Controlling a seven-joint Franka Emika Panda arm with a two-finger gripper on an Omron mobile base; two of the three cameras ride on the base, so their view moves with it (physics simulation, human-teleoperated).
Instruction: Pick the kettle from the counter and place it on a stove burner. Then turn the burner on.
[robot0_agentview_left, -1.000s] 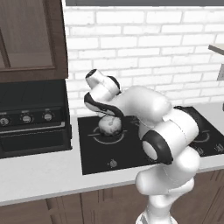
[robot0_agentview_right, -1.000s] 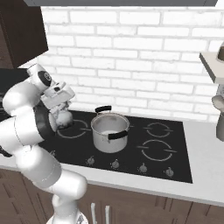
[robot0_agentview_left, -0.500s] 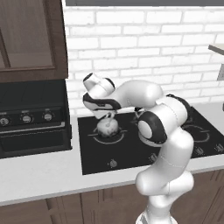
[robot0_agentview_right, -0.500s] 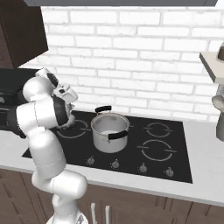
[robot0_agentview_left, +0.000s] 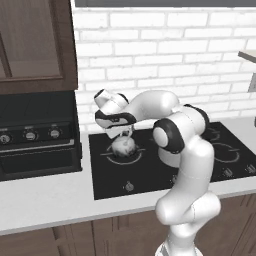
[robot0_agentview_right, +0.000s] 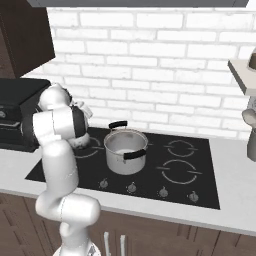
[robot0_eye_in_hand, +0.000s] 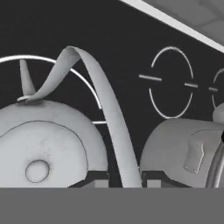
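On the glossy black cooktop's ring-marked stove burner sits the rounded silvery kettle; fingers' state unclear.

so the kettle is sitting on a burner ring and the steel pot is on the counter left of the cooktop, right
Not quite. The kettle does sit on a burner ring, but the steel pot stands on the black cooktop itself, over another burner beside the kettle. The right base view shows it.

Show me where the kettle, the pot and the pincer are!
kettle (robot0_agentview_left: 124, 146), left base view, on its round body
pot (robot0_agentview_right: 125, 150), right base view, on its steel side wall
pincer (robot0_agentview_left: 125, 134), left base view, between its tips just above the kettle
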